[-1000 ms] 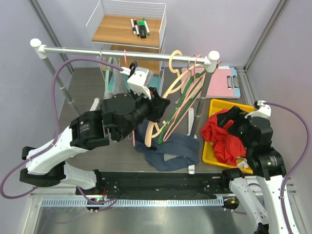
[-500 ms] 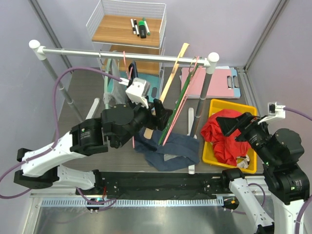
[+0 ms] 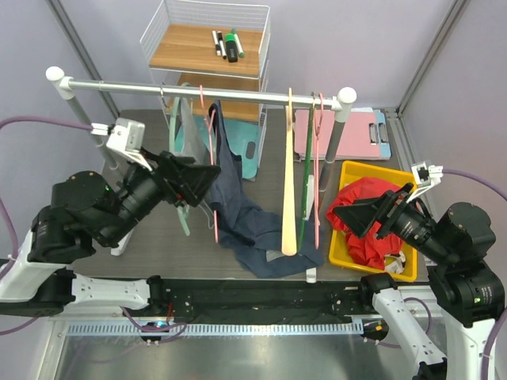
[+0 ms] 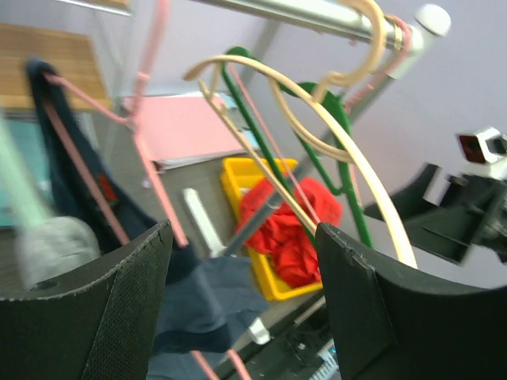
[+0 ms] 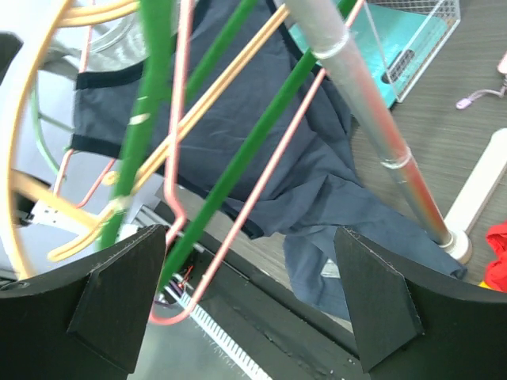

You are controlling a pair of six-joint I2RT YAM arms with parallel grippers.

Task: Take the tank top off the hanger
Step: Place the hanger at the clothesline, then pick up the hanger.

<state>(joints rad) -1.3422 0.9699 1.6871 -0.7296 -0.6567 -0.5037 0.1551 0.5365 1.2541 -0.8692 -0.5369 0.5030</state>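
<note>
Navy tank top [image 3: 234,186] droops from pink hanger [image 3: 215,222], hem pooled below.

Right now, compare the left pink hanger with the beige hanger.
The left pink hanger carries the navy tank top; the beige hanger is bare. The left pink hanger is thin; the beige hanger is thicker. Both hang from the rail.

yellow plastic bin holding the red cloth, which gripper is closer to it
Right. The right gripper hovers over the yellow plastic bin; the left gripper is far off to its left.
</note>
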